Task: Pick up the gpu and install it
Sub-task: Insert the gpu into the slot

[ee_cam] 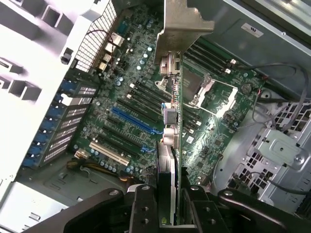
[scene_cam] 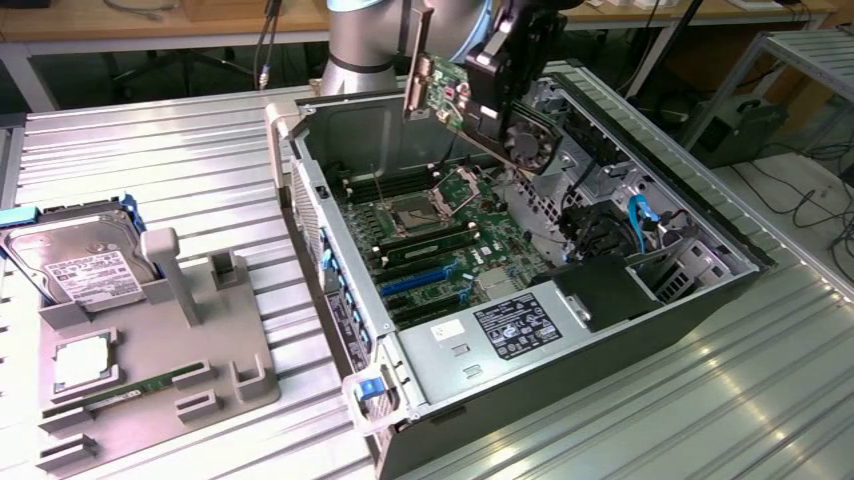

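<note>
as the gripper (ee_cam: 169, 201) hangs above the open computer case (scene_cam: 667, 325), jaws are clamped on the gpu (ee_cam: 171, 111); card juts edge-on from between them, silver bracket (ee_cam: 182, 24) at far end, motherboard (ee_cam: 121, 111) beyond.

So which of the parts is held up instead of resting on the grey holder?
The gpu, green card with black fan, above the open case; hard drive and RAM stick rest on the holder.
</note>
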Controlling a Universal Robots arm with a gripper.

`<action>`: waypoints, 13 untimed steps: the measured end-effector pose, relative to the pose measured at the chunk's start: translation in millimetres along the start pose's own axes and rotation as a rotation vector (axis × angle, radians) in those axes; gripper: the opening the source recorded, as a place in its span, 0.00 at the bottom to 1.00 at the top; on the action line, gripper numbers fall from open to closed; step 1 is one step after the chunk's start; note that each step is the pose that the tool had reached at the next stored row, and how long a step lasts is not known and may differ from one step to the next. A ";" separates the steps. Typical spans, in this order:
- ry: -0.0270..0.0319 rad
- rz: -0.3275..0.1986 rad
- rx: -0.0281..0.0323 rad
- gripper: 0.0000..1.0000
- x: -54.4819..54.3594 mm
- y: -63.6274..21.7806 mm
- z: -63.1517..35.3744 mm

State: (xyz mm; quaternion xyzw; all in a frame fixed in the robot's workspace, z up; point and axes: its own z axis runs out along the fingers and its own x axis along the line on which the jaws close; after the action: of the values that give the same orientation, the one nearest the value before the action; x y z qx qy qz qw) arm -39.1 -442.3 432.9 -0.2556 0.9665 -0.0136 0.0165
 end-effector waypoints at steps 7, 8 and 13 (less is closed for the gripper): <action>-0.0014 -0.044 -0.0010 0.27 0.0 0.0 0.0; -0.0017 -0.049 -0.0012 0.27 0.0 0.0 0.0; -0.0029 -0.083 -0.0021 0.27 0.0 0.0 0.0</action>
State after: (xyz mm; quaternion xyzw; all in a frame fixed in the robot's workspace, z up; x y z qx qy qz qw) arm -39.1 -442.3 432.9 -0.2958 0.9550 -0.0129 0.0171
